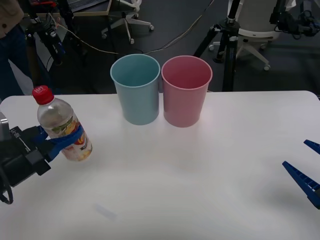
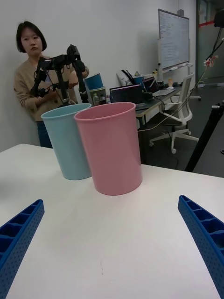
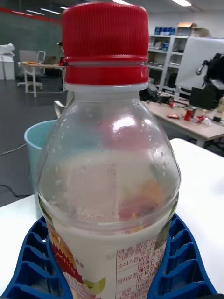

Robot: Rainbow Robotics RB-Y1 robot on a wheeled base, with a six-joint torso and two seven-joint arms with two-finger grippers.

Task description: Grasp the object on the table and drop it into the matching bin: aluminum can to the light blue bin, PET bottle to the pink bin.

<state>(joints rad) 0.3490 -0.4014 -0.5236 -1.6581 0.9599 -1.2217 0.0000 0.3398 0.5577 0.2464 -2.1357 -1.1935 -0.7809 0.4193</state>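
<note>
A small clear PET bottle [image 1: 63,125] with a red cap and a white, yellow and red label is held tilted above the table's left side. My left gripper [image 1: 64,140] is shut on the bottle around its label; up close the bottle [image 3: 112,177] sits between the blue fingers [image 3: 179,261]. The light blue bin [image 1: 136,89] and the pink bin [image 1: 185,90] stand side by side at the table's far middle. My right gripper [image 1: 306,170] is open at the table's right edge, facing the pink bin [image 2: 110,147] and the light blue bin [image 2: 68,140].
The white table [image 1: 200,180] stretches between the arms. Behind it are tripods [image 1: 227,45], office chairs and cables on the floor. A person [image 2: 35,79] stands beyond the table's far left corner.
</note>
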